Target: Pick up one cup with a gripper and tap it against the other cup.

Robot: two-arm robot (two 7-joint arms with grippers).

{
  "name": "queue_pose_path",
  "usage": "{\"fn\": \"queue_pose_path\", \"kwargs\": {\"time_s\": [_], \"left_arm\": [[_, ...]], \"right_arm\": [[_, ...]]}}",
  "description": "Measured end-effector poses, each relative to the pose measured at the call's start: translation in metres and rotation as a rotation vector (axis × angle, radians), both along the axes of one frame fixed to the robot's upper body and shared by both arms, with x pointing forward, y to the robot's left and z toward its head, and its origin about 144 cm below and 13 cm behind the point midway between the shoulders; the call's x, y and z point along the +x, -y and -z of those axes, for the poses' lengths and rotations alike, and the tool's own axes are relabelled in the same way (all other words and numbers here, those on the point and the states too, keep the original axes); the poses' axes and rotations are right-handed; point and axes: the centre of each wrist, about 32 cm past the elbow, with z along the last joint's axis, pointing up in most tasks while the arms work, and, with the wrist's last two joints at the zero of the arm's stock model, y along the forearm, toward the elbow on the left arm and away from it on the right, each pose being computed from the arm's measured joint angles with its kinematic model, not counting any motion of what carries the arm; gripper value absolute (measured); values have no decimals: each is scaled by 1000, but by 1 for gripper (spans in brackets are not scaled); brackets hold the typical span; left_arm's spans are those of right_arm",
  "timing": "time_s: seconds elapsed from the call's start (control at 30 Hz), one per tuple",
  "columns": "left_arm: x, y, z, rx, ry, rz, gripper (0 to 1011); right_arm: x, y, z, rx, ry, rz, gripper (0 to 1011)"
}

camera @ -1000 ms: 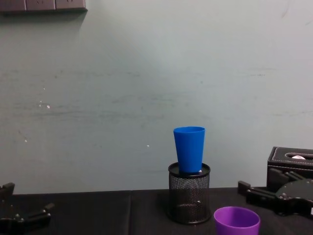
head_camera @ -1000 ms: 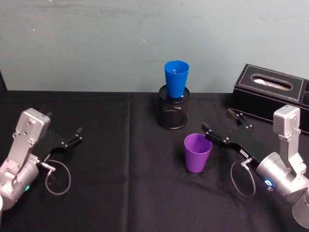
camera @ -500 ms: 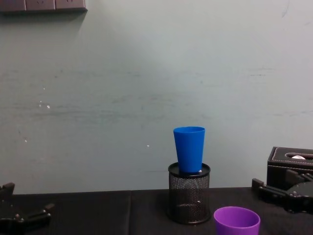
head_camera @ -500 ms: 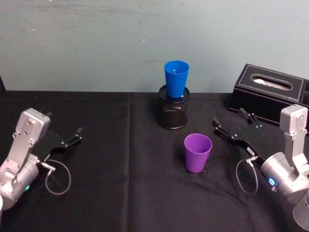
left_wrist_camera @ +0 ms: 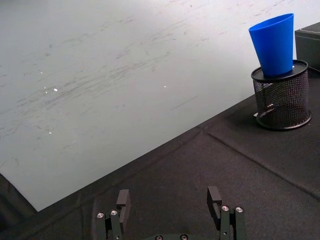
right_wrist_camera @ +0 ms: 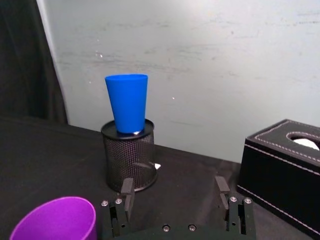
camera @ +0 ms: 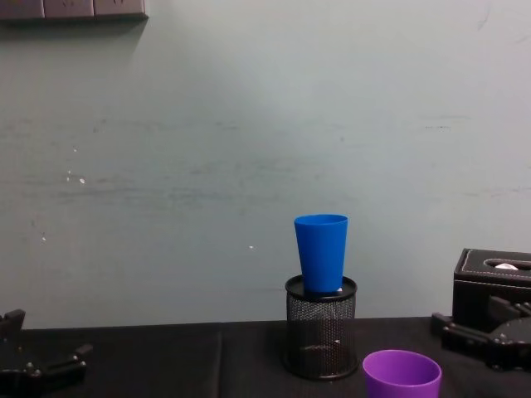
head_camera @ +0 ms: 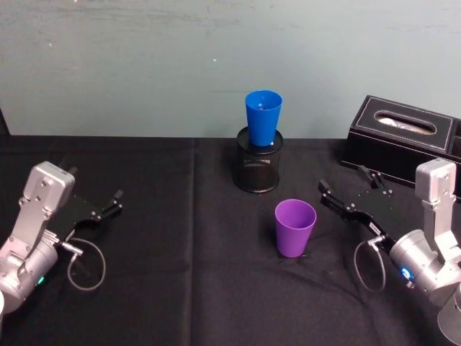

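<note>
- Right pincer (head_camera: 346,193) is spread wide, holding nothing, low over the black table (head_camera: 180,288) just to the right of the purple cup (head_camera: 295,227). Not touching it.
- In the right wrist view the purple cup (right_wrist_camera: 55,219) sits off to one side of the fingers (right_wrist_camera: 126,192), not between them. So I'm not lined up yet.
- Purple cup stands upright, mouth up, on the table in front of the mesh pen holder (head_camera: 259,167). Blue cup (head_camera: 263,117) stands upright on top of that holder, so its free wall is well above the purple cup's rim.
- Step in hand, as I read it: the approach and grasp of the purple cup.
- Doing it well: swing toward the cup until its wall is centred in the gap, then close.
- Grip mid-height or higher. The cup tapers downward, so a low pinch may squeeze it up and out.
- Close gently. Thin plastic will likely flex or pop free.
- Keep the far finger from nudging the cup. It's light and would slide on the cloth or tip.
- The tap needs a clear lift to reach the blue wall. Touch lightly, since the blue cup only rests on the holder and could tilt.
- Tissue box (head_camera: 407,140) is at the back right of the table. Mind the wrist when swinging.
- Left pincer (head_camera: 112,204) is parked at the far left of the table, fingers (left_wrist_camera: 214,197) apart, empty.
</note>
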Motion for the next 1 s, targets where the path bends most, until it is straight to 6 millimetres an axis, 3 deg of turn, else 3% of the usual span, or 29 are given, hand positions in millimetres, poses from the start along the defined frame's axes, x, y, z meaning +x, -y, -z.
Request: {"fn": "queue_pose_path", "kwargs": {"time_s": [1.0], "left_arm": [[0,0,0,0,0,0,1011]], "right_arm": [[2,3,17,0,-60,22,1003]]}}
